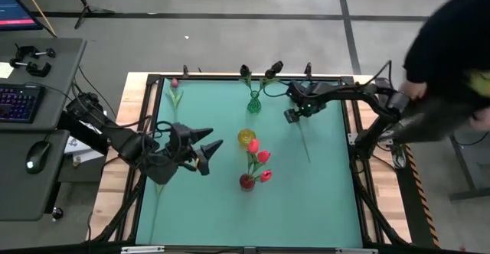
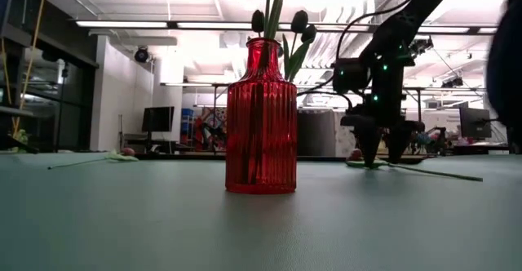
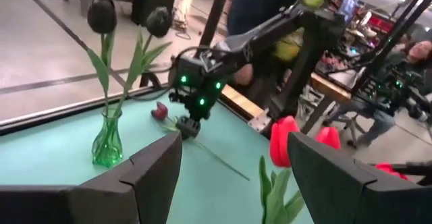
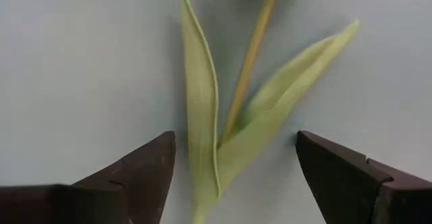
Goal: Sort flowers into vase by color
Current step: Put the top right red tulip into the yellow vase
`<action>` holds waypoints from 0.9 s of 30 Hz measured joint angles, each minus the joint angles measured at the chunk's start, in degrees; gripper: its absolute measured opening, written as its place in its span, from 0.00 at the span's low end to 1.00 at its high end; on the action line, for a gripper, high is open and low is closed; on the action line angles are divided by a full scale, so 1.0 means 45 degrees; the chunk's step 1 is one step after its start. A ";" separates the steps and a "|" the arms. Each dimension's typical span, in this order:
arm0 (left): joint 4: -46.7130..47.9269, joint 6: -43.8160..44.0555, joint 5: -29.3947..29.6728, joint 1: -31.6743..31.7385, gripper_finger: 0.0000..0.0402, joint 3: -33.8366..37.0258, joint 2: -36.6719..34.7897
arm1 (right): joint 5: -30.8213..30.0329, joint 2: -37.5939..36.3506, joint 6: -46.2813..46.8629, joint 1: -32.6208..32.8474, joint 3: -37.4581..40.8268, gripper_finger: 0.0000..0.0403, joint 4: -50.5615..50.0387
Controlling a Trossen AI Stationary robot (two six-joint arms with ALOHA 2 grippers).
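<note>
While poised over the loose tulip (image 4: 229,116) with right gripper (image 4: 233,173) spread wide to straddle its stem, waiting out left with left gripper (image 1: 208,148) open too.

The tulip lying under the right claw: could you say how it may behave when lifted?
The tulip probably droops: its stem is long and thin. It looks light, so the open right claw may nudge it aside. Its loose leaves could snag.

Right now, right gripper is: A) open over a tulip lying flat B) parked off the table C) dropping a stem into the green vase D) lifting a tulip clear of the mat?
A: the right gripper has its fingers spread either side of the tulip, which lies flat on the mat.
</note>
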State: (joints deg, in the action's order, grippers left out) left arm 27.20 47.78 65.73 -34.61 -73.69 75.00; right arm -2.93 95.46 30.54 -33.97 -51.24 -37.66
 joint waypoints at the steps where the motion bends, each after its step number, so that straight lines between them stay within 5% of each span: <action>1: -0.0135 -0.0093 0.0012 0.0005 0.64 0.0000 0.0000 | 0.0015 0.0111 0.0004 0.0004 -0.0016 0.71 0.0070; 6: -0.0455 -0.0401 0.0031 0.0005 0.64 0.0000 0.0000 | 0.0195 0.0563 -0.0082 0.0059 -0.0074 0.54 0.0123; 12: -0.0612 -0.0333 0.0192 -0.0021 0.64 0.0000 -0.0004 | 0.0001 -0.0121 -0.1032 0.0543 0.0018 0.07 -0.0863; 21: -0.0607 -0.1162 0.0380 -0.0024 0.64 0.0005 -0.0398 | 0.0476 -0.4710 -0.1001 0.2269 0.0027 0.01 -0.3468; 27: -0.0654 -0.1652 0.1210 -0.0018 0.64 0.0005 -0.0765 | 0.1279 -0.7705 0.0518 0.5362 0.0024 0.00 -0.1452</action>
State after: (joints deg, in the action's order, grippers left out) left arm 24.26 40.35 71.17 -34.69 -73.67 71.56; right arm 2.83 60.78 32.87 -9.84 -51.13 -44.19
